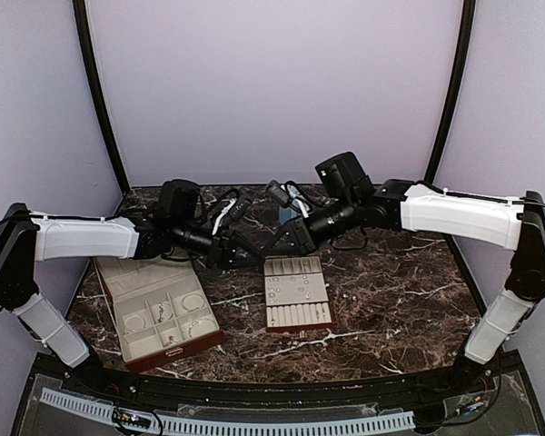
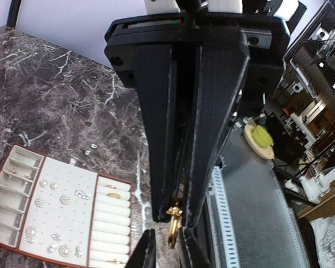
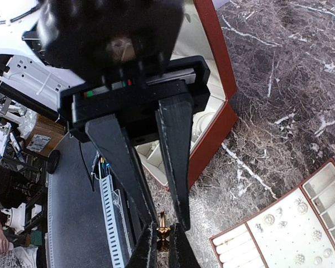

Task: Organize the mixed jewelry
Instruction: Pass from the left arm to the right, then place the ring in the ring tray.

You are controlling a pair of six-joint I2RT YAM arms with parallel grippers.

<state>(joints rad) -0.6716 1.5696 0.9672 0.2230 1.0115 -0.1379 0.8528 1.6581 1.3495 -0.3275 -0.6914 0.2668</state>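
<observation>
**Two grippers meet on one gold piece above a marble table**

The right gripper (image 3: 166, 224) is clamped tight on a small gold-coloured piece (image 3: 163, 221). It stands tip to tip with the left gripper (image 2: 180, 209), whose fingers are a sliver apart around the other end of the same piece; whether they grip it cannot be told. The pair meet in the air over the dark marble table (image 1: 409, 309), behind the gap between a reddish-brown box (image 3: 212, 137) and a cream tray (image 2: 72, 223). The box lies open on the left, with hoops (image 1: 193, 302) in its cream compartments. The tray, just right of centre, carries studs (image 2: 51, 192) on its middle panel and rings (image 2: 114, 195) in the slots along one side. A few loose studs (image 2: 91, 147) lie on the marble just beside the tray. The left arm (image 1: 82, 238) and right arm (image 1: 459, 213) reach inward across the back of the table. Bare marble shows to the right of the tray as far as the right arm. A white slotted strip (image 1: 254, 424) runs along the near edge.
</observation>
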